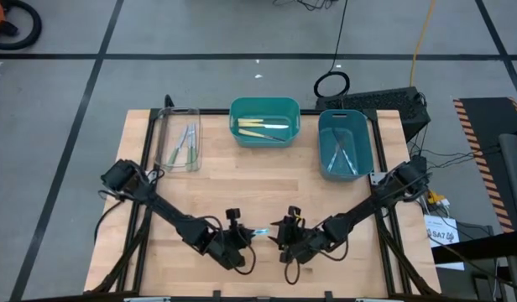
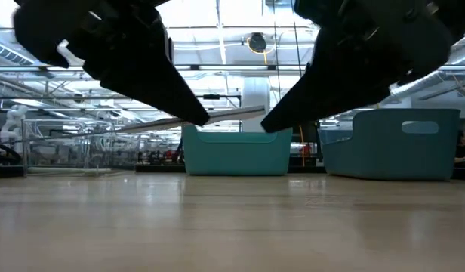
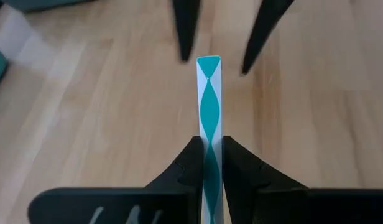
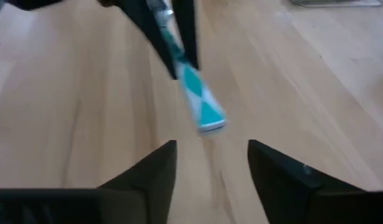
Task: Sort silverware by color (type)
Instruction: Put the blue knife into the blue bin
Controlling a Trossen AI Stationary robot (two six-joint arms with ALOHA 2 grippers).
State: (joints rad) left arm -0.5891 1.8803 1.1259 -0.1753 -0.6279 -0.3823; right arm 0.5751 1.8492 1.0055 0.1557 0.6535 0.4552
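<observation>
One piece of the silverware [image 3: 209,99], with a teal-and-white patterned handle, hangs above the table's near middle; my left gripper [image 3: 210,140] is shut on it. The handle's free end [image 4: 207,118] points at my right gripper [image 4: 211,146]. That gripper is open, its fingers standing on either side of the handle's end without touching it. In the high view the two grippers face each other, left [image 1: 244,235] and right [image 1: 277,236], with the utensil [image 1: 258,231] between them. My left gripper pinches the utensil's handle [image 3: 210,155] between its two fingers, and the handle's patterned end sticks out forward past the fingertips. The fingers slant down from the table's left and lie along the utensil. The utensil [image 2: 232,115] is lifted clear of the table, close to level.
Along the far side stand a clear tray [image 1: 179,138] with green-handled pieces, a teal bin [image 1: 264,120] with yellow-handled pieces and a blue bin [image 1: 344,144] with more utensils. Bare wood [image 1: 258,184] lies between them and the grippers.
</observation>
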